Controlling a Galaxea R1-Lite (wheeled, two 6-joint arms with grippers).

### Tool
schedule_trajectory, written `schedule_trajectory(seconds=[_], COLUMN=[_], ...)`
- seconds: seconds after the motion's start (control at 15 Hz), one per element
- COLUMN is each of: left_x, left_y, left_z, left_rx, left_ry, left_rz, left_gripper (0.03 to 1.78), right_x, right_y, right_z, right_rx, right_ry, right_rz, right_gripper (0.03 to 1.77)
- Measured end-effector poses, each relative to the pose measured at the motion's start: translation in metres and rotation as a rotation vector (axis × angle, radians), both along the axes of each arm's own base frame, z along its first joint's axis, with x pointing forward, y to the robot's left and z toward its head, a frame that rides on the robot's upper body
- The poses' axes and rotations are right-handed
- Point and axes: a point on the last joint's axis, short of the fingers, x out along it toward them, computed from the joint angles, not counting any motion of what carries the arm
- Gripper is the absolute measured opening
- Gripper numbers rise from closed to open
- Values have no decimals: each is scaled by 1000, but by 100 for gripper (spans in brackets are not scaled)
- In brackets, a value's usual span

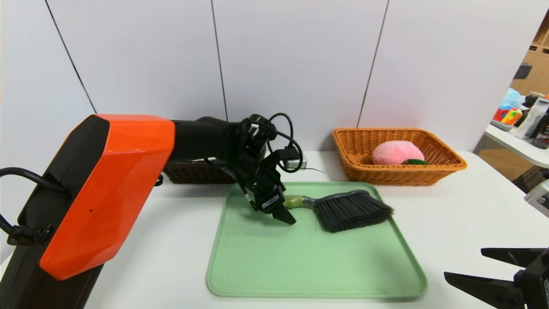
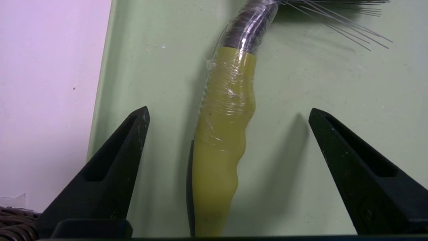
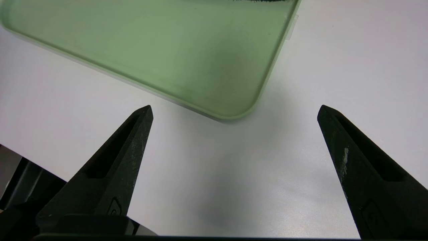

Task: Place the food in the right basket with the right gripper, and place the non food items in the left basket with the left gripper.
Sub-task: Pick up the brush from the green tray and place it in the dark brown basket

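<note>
A dark-bristled hand brush (image 1: 349, 210) lies on the green tray (image 1: 300, 266), its yellow-green handle (image 2: 224, 134) pointing toward the left side. My left gripper (image 1: 285, 213) hangs low over that handle, open, with one finger on each side of it (image 2: 229, 109) and not touching it. The pink plush peach (image 1: 396, 152) rests inside the orange-tan right basket (image 1: 399, 177) at the back right. The dark brown left basket (image 1: 193, 174) is mostly hidden behind my left arm. My right gripper (image 1: 464, 262) stands open and empty over the bare table near the tray's front right corner (image 3: 234, 107).
A white wall runs close behind both baskets. A side table with bottles and coloured items (image 1: 523, 120) stands off to the far right. Looping black cables (image 1: 283, 141) hang from my left wrist above the tray's back edge.
</note>
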Motion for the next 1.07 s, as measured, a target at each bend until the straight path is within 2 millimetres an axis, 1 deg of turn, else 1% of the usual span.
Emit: schedule_trajectory(seconds=[1.07], left_x=[1], left_y=[-2], left_z=[0], left_rx=[-10], left_ry=[-8], left_rz=[1], left_gripper=[169], right_x=[-3], right_y=[-1], right_z=[1], right_rx=[11], right_ry=[-11], right_rz=[9], right_gripper=[170])
